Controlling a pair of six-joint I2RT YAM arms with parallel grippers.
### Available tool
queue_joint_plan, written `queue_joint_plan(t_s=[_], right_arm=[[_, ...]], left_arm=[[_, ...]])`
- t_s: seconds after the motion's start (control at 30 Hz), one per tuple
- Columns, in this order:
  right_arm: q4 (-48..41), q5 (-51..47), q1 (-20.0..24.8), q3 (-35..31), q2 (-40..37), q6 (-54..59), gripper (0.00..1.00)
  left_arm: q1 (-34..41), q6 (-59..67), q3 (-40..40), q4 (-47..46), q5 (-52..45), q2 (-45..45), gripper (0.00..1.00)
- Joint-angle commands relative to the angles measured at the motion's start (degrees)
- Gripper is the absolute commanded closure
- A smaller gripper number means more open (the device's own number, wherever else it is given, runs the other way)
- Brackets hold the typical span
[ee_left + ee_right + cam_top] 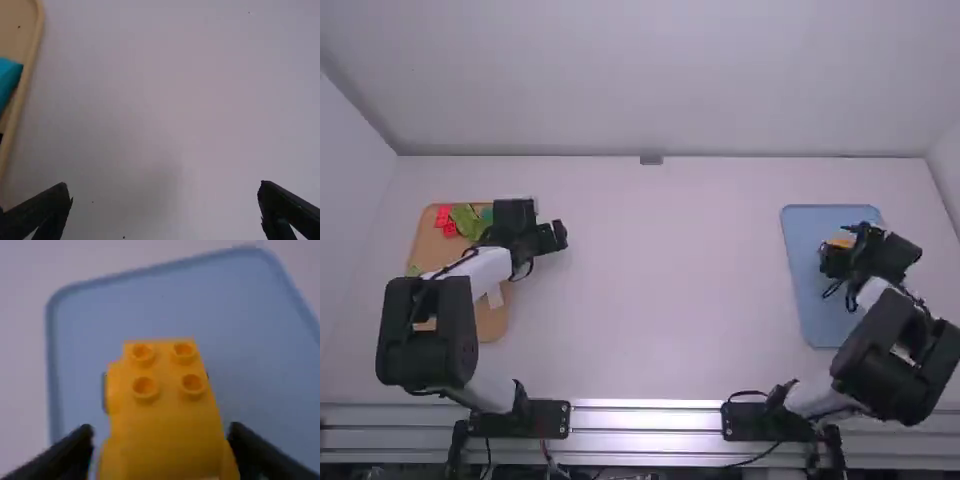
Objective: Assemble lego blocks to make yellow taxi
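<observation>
Black left gripper (pixel 560 235) wide open, right gripper (pixel 835 262) part-open, releasing yellow block taxi (pixel 167 425)

No text, label, brand, number or sign could be read in any of the three views.
</observation>
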State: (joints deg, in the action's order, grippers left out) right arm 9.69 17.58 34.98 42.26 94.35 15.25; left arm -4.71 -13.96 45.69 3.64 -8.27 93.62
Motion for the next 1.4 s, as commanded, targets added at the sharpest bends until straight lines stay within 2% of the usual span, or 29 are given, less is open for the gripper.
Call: queue_joint_plan(t_s=[0.0,0.17,0.23,0.33,0.5,0.53,0.63,0.8,0.9,1.17,1.37], right_arm=[[-0.6,0.3,-0.5,0.4,0.0,-2.0,0.01],[-12.6,-3.7,-1.4,3.7,-5.2,-5.0,0.01],[-20.0,-6.0,-3.8,5.9,-9.1,-5.3,0.01],[-25.2,-6.1,-7.0,7.5,-12.9,-3.2,0.01],[-32.5,-6.0,-15.5,9.0,-23.3,-1.3,0.01],[-32.9,-5.9,-16.5,9.0,-24.2,-1.3,0.01],[-35.2,-5.7,-23.0,9.1,-29.1,-1.3,0.01],[-37.2,-5.7,-33.1,9.1,-34.2,-1.2,0.01],[-35.6,-7.2,-35.0,7.6,-35.8,-2.8,0.04],[-29.5,-13.3,-35.0,1.4,-42.0,-8.9,0.14],[-22.7,-17.6,-35.0,-5.4,-48.8,-15.2,0.26]], left_arm=[[1.5,0.6,0.3,-1.1,0.2,-2.1,0.01],[5.1,5.6,2.8,-5.9,0.5,-5.9,0.01],[7.6,9.0,3.8,-8.2,0.4,-8.7,0.01],[10.0,11.5,4.2,-9.5,1.8,-11.4,0.01],[17.0,11.4,4.3,-15.1,13.9,-20.3,0.01],[17.5,11.3,4.3,-15.5,14.4,-20.9,0.01],[20.4,9.1,4.3,-19.1,16.7,-26.1,0.01],[20.7,7.8,4.3,-23.7,16.3,-32.7,0.01],[19.1,9.0,2.8,-22.5,14.7,-34.7,0.04],[12.9,14.0,-3.4,-16.3,8.6,-40.9,0.14],[6.1,14.0,-10.2,-9.5,8.3,-47.7,0.26]])
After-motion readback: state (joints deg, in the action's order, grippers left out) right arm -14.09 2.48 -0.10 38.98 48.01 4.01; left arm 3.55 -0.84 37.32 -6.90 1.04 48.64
